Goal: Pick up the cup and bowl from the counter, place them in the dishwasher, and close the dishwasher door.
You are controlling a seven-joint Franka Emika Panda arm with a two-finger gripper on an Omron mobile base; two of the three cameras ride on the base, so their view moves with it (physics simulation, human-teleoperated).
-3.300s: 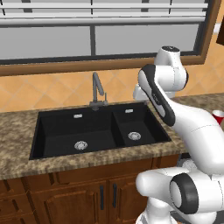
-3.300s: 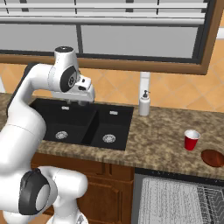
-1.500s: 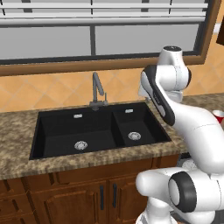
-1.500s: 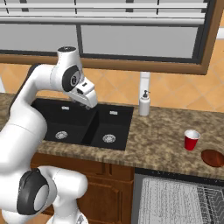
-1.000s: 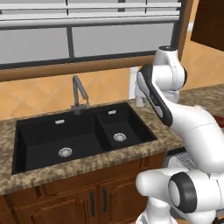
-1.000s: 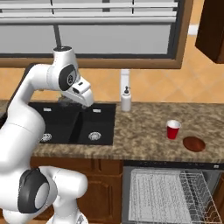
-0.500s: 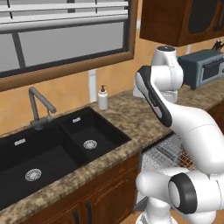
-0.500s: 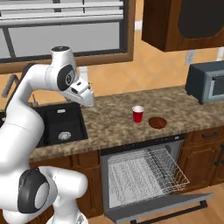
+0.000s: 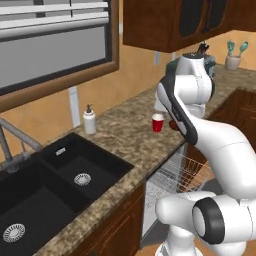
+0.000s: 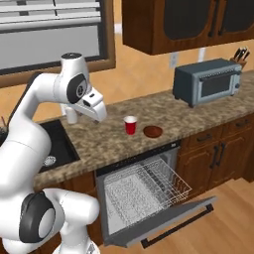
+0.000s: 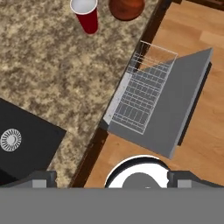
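The jaws stand spread wide and empty, high over the worktop [image 10: 99, 141]; their 2 tips barely show in the hand view. To the right, the cup [image 10: 130, 125] stands beside the bowl [image 10: 153, 131], apparently not touching. Below, the dishwasher door [image 10: 163, 223] hangs open, rack [image 10: 144, 191] pulled out.

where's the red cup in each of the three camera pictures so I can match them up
Left base view: the red cup stands on the counter right of centre, just left of the arm.
Right base view: the cup is at centre, left of the brown bowl.
Hand view: the cup is at the top edge, left of the bowl.
Shared landmark: the pulled-out dishwasher rack.
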